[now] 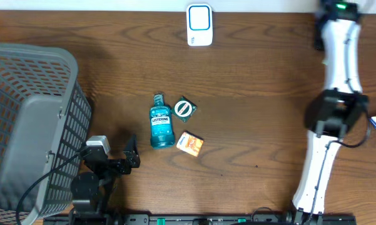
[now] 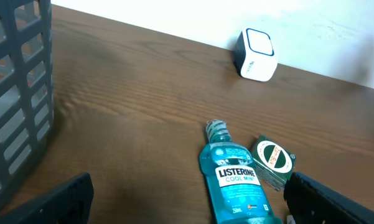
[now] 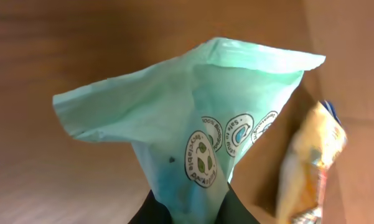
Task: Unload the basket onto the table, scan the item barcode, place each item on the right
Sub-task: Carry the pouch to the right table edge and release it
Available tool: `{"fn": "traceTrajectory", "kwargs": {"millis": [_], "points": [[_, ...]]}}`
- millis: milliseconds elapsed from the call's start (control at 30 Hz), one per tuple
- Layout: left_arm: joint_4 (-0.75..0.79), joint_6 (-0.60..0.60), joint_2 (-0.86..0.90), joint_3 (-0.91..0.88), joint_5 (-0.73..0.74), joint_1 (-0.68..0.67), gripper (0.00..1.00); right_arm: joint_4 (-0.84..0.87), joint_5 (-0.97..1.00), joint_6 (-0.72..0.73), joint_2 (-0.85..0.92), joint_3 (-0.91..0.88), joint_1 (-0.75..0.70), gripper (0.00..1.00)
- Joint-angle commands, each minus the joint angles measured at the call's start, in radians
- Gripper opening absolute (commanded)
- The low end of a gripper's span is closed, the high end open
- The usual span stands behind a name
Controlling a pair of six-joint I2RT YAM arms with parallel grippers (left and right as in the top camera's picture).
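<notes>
dark wood-grain table (image 1: 250,75) fills the overhead view. at 12 o'clock on it stands a white barcode scanner (image 1: 199,25); at 9 o'clock sits a grey slatted basket (image 1: 31,75). near the centre lie a listerine bottle (image 1: 161,122), a small green-and-white box (image 1: 184,109) at its 2 o'clock and an orange packet (image 1: 190,143) at its 4 o'clock. the left gripper (image 1: 132,154) waits at 7 o'clock with its jaws spread wide and nothing between them. the right arm (image 1: 335,115) reaches in at 3 o'clock, well apart from the scanner, and its own wrist hides the gripper.

from the left wrist, the two dark fingers (image 2: 62,199) frame the bottle and box, with the scanner far off at 1 o'clock.

from the right wrist, the right gripper (image 3: 187,210) is clamped on the gathered neck of a mint-green bag (image 3: 199,106) printed with round logos. no barcode shows on it. a yellow packet (image 3: 311,162) lies blurred at 4 o'clock.

the bag looks like the item in hand: picked up, but not yet brought to the scanner, so the scan itself remains.
</notes>
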Motion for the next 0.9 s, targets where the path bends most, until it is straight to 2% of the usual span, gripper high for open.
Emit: {"fn": "traceTrajectory", "kwargs": {"millis": [0, 200, 233, 267, 300, 367, 400, 467, 633, 867], "points": [[-0.026, 0.006, -0.001, -0.014, 0.013, 0.005, 0.98, 0.015, -0.021, 0.04, -0.004, -0.057, -0.099, 0.01], [-0.026, 0.006, -0.001, -0.014, 0.013, 0.005, 0.98, 0.035, -0.119, 0.04, -0.004, -0.123, -0.26, 0.01], [-0.026, 0.006, -0.001, -0.014, 0.013, 0.005, 0.98, 0.038, -0.119, 0.04, -0.004, -0.129, -0.278, 0.02], [-0.026, 0.006, -0.001, -0.014, 0.013, 0.005, 0.98, 0.034, -0.13, 0.04, -0.004, -0.132, -0.304, 0.08], [-0.026, 0.006, -0.001, -0.014, 0.013, 0.005, 0.98, 0.029, -0.162, 0.052, -0.004, -0.132, -0.32, 0.21], [-0.026, 0.006, -0.001, -0.014, 0.013, 0.005, 0.98, 0.025, -0.289, 0.06, -0.012, -0.129, -0.349, 0.77], [-0.026, 0.006, -0.001, -0.014, 0.013, 0.005, 0.98, 0.021, -0.376, 0.057, -0.017, -0.121, -0.361, 0.99], [-0.026, 0.006, -0.001, -0.014, 0.013, 0.005, 0.98, 0.008, -0.498, 0.058, -0.03, -0.101, -0.378, 0.99], [-0.026, 0.006, -0.001, -0.014, 0.013, 0.005, 0.98, -0.013, -0.649, 0.063, -0.123, -0.076, -0.372, 0.99], [-0.026, 0.006, -0.001, -0.014, 0.013, 0.005, 0.98, -0.097, -0.979, 0.182, -0.314, -0.076, -0.301, 0.99]]}}
